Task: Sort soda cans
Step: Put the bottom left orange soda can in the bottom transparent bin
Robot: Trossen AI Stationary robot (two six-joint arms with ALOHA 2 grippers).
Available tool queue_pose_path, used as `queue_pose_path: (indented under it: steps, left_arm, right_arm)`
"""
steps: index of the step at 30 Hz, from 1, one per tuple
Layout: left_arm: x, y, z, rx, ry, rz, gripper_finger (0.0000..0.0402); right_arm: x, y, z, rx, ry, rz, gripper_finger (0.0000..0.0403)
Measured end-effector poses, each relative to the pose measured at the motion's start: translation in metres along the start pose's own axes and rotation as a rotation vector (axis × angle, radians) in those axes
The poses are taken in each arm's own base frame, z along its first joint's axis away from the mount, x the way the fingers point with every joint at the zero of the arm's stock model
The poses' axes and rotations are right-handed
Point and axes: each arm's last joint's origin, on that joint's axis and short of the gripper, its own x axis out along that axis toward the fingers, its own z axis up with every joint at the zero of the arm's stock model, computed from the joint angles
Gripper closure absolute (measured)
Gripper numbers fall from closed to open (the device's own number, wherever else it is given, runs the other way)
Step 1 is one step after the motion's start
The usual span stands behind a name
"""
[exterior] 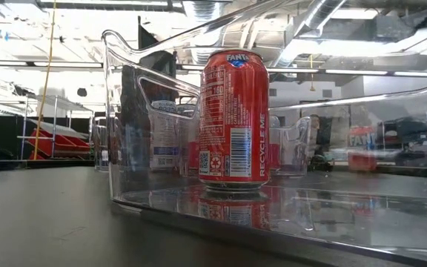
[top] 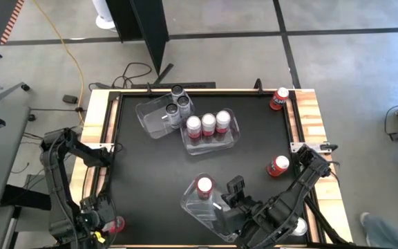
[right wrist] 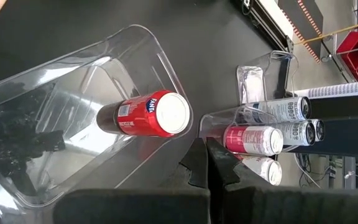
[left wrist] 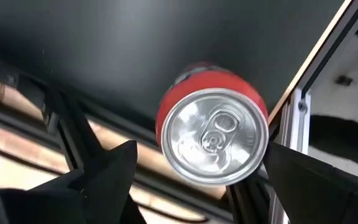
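Observation:
A red soda can [left wrist: 213, 134] stands upright near the table's near-left corner [top: 116, 223]. My left gripper [left wrist: 201, 155] is open and points down over it, one finger on each side. A red Fanta can [right wrist: 146, 114] stands in the near clear bin [top: 199, 207], which the low view also shows with the can [exterior: 233, 119] upright on its floor. My right gripper [right wrist: 207, 163] is shut and hangs just right of that bin [top: 233, 185]. Three red-and-white cans [top: 208, 124] stand in the middle bin. Three dark cans [top: 178, 104] stand in the far-left bin. My left gripper comes from above at the red can's upper rim [left wrist: 263, 140], its fingers astride the can. One fingertip [left wrist: 278, 158] stands right at the rim. I cannot tell whether it touches. The can stands upright on the table.
Loose red cans stand at the far-right corner [top: 279, 98] and by the right edge [top: 278, 166]. A silver can top [top: 297, 226] shows under my right arm. The wooden table rim [top: 309, 117] frames the black mat, with open mat between the bins and the left edge.

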Motion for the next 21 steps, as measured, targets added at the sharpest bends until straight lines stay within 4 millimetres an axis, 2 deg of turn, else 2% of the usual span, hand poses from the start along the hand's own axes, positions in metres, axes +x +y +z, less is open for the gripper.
queue_pose_path:
  steps: [3, 10, 16, 21]
  left_arm:
    - [0.003, 0.000, -0.001, -0.007, -0.029, -0.011, 0.0060]
    - [0.032, -0.001, -0.004, -0.038, -0.014, -0.042, 0.0060]
    - [0.045, 0.004, -0.002, -0.034, -0.066, -0.027, 0.0060]
    - [0.063, 0.006, -0.003, -0.038, -0.072, -0.053, 0.0060]
  right_arm:
    - [0.000, 0.000, 0.000, 0.004, 0.000, 0.000, 0.0399]
    - [0.000, 0.000, 0.000, 0.005, 0.000, 0.000, 0.0399]
    - [0.000, 0.001, 0.000, 0.015, 0.003, 0.018, 0.0399]
    - [0.000, 0.000, 0.000, 0.015, 0.003, 0.019, 0.0399]
